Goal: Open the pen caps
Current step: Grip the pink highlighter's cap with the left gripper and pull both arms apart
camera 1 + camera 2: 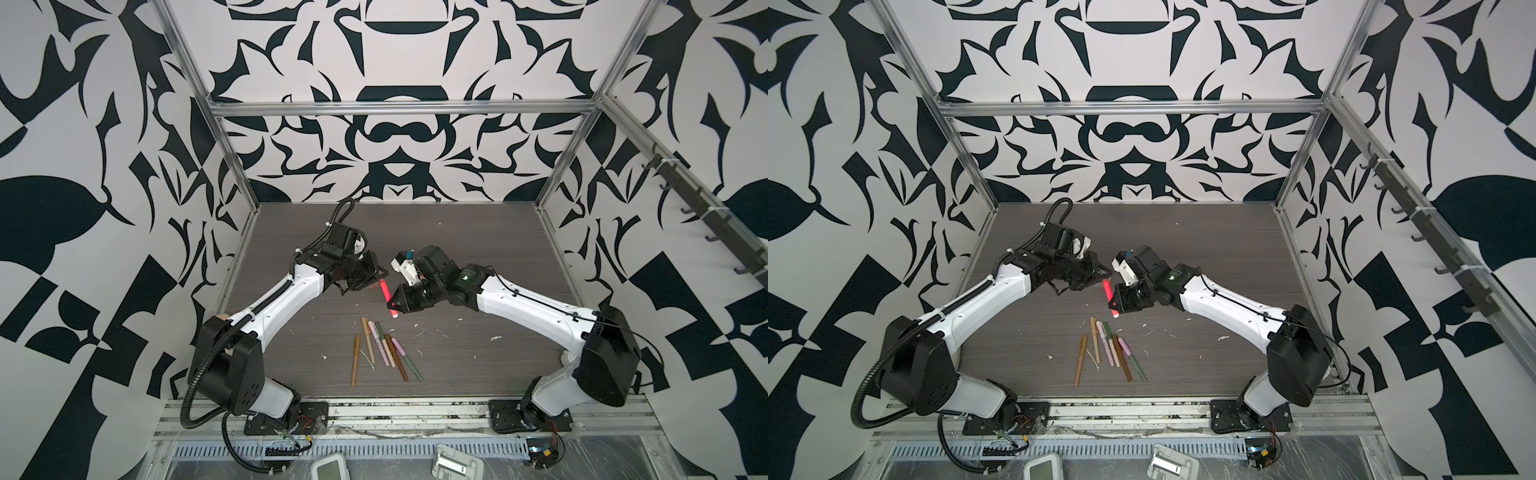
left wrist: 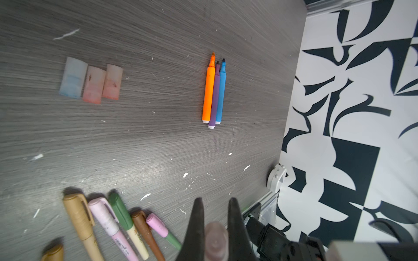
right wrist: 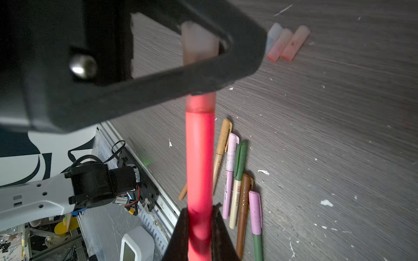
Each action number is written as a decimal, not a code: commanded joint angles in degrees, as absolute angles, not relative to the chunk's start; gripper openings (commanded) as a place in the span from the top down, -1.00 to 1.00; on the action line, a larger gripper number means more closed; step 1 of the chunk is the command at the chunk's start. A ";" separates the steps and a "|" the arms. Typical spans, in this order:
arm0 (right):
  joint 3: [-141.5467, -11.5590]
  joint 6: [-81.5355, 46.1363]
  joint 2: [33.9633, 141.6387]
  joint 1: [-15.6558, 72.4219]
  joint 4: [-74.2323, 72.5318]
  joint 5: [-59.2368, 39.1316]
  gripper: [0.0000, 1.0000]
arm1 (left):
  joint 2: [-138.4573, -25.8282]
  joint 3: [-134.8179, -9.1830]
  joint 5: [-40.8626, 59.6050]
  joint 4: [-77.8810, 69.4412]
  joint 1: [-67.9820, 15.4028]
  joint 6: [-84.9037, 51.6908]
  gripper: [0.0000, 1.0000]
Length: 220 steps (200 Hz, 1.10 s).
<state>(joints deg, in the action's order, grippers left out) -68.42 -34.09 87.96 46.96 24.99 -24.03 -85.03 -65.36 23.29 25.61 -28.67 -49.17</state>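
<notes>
The cloudy pen cap (image 2: 216, 240) is clamped tight by the left end effector (image 2: 216, 203) and is fitted on the pink pen (image 3: 200, 158). The right end effector (image 3: 200, 209) grips the pen's barrel above the bench (image 2: 135, 135). In both top views the cap is hard to make out beside the dark fingers, and the pen's tail is cut off in the right wrist view.

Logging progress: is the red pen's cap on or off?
On: the translucent cap covers the end of the red pen; the left claw is shut on it, the right claw grips the pen.

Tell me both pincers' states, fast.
Left pincer: closed on the cap of the red pen.
Right pincer: closed, holding the red pen.
</notes>
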 commanded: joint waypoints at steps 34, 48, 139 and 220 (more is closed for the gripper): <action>-70.96 -35.11 87.55 47.11 19.90 -25.47 0.10 | -86.00 -68.53 25.11 25.06 -29.80 -48.25 1.00; -72.06 -35.41 89.02 47.07 20.11 -25.81 0.09 | -85.79 -68.64 25.43 24.92 -29.81 -48.25 1.00; -65.15 -38.10 86.33 49.62 16.61 -23.11 1.00 | -87.15 -70.19 33.12 21.39 -21.58 -49.21 1.00; -45.79 -44.24 66.75 54.93 14.45 -11.30 1.00 | -109.22 -102.06 17.60 53.25 -17.31 -25.66 1.00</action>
<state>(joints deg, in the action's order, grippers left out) -47.29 -43.44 73.34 59.09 12.14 -16.71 -107.33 -103.13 25.34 41.85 -11.31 -33.17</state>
